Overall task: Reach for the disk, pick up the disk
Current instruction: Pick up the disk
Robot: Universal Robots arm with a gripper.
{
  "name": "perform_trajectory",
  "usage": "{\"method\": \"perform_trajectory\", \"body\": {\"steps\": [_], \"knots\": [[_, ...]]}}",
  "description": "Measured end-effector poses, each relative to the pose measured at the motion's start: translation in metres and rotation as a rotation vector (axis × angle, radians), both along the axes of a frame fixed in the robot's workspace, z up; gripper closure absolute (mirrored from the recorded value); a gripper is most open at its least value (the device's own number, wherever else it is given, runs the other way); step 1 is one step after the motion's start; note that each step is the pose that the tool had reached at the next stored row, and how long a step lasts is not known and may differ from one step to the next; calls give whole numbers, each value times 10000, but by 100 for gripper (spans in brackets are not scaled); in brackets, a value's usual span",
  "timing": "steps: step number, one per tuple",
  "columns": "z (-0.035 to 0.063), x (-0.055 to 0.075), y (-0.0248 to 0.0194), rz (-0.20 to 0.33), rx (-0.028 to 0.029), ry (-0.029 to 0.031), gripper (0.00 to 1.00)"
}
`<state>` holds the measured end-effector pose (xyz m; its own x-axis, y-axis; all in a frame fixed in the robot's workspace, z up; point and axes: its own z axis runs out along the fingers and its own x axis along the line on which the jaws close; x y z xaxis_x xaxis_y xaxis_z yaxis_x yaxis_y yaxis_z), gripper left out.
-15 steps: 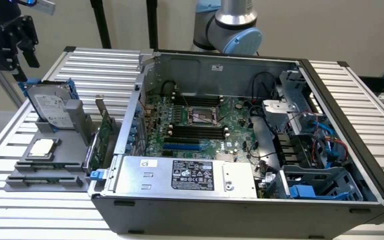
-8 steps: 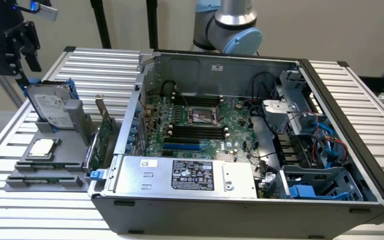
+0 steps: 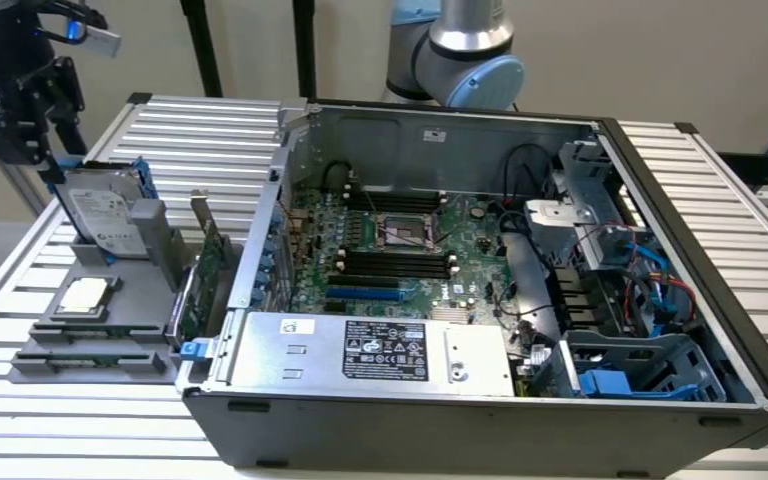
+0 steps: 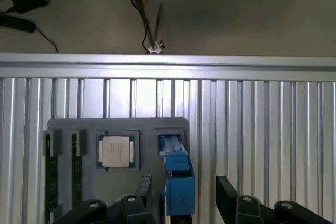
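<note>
gripper open above 1 upright disk | 1 CPU chip, 2 memory sticks, 1 grey holder | 1 open PC case | ribbed aluminium table | grey floor

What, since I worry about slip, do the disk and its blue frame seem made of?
The disk: seemingly metal, dull silver-grey face carrying a white printed label. The blue frame: probably plastic, judging by its even colour and soft sheen.

The arm is a silver-grey tube ending in a rounded joint with a pale blue cap. The end effector is matte black, its angular fingers carrying round bolt heads.
</note>
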<state>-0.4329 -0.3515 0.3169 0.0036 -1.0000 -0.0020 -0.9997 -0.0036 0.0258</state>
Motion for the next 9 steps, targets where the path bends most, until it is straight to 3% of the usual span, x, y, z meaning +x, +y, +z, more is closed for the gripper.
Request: {"method": "perform_trajectory", "body": {"steps": [9], "knots": [[-133,2,-17,88,0,-25,40]]}}
